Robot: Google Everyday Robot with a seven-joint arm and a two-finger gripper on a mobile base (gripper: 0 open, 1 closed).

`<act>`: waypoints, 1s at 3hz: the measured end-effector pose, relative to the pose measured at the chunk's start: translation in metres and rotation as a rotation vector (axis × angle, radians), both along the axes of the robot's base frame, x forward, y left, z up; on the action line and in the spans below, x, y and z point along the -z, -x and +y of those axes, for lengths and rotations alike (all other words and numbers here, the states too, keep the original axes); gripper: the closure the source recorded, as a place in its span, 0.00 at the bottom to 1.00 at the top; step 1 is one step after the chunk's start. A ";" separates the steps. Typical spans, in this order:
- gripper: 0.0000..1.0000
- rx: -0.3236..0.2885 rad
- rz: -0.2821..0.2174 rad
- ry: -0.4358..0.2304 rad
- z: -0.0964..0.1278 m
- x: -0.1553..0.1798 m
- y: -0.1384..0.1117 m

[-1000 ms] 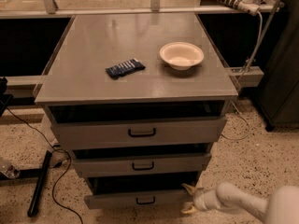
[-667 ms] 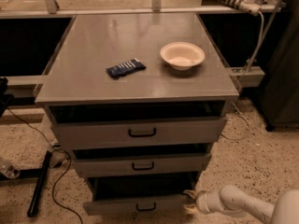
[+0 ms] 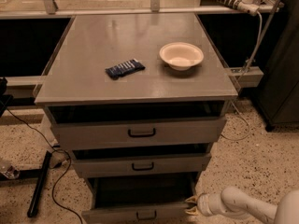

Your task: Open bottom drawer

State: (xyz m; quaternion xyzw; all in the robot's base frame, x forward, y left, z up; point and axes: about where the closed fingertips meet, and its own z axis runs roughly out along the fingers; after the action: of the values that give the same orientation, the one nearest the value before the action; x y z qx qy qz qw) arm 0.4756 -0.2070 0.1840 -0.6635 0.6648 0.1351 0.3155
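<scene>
Now: bottom drawer stands partway out, gripper at its right corner

Seen from above and in front, a grey cabinet (image 3: pixel 93 85) holds three drawers. The bottom drawer (image 3: pixel 117 214) sits lowest, at the near edge of the view. Its front is drawn out toward the viewer, so its dark inside shows behind the panel. Its small black handle (image 3: pixel 146 215) hangs free at the middle of the front, with nothing on it.

The gripper (image 3: pixel 191 206) is low on the right, against the right end of that front panel, on a white arm (image 3: pixel 233 203) that reaches in from the right corner. Its place suggests the robot works the drawer by the panel's edge and not by the handle. Whether the gripper is open or clamped on the panel, I cannot tell.

The middle drawer (image 3: pixel 107 168) and top drawer (image 3: pixel 93 135) sit farther in, their handles untouched. On the cabinet top, far from the work, lie a pale bowl (image 3: pixel 181 56) and a dark packet (image 3: pixel 124 69); they likely play no part in this task. The drawer looks largely open already.
</scene>
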 end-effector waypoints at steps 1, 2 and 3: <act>0.63 0.000 0.000 0.000 0.000 0.000 0.000; 0.39 0.000 0.000 0.000 0.000 0.000 0.000; 0.16 0.002 0.012 -0.003 -0.001 0.003 0.000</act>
State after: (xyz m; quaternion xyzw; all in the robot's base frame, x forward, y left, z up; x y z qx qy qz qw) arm 0.4753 -0.2083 0.1814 -0.6615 0.6672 0.1395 0.3126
